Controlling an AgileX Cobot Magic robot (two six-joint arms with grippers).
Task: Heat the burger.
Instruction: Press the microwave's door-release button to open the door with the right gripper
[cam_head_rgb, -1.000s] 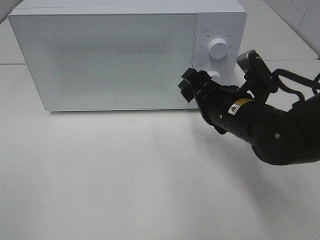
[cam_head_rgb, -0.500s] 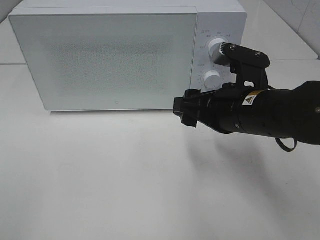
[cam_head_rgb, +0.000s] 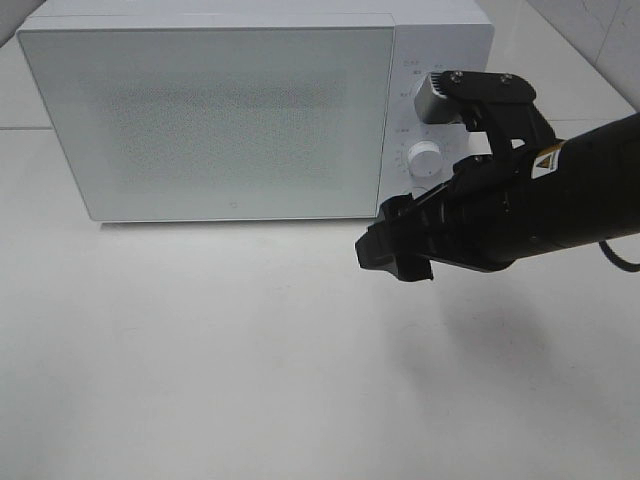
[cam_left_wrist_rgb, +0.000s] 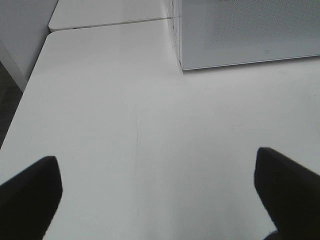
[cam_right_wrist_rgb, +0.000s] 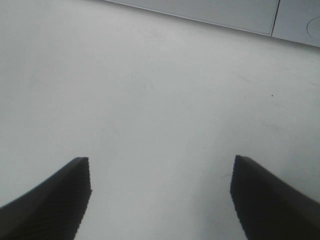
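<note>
Right pincer agape (seemingly above the table) before closed microwave.

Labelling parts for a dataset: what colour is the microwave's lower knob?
White; the lower knob shows best in the exterior high view.

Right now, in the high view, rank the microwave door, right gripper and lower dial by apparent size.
1. microwave door
2. right gripper, though it is nearer the camera
3. lower dial

White microwave upright on the white table, frosted door shut, a round knob beside the door.
</note>
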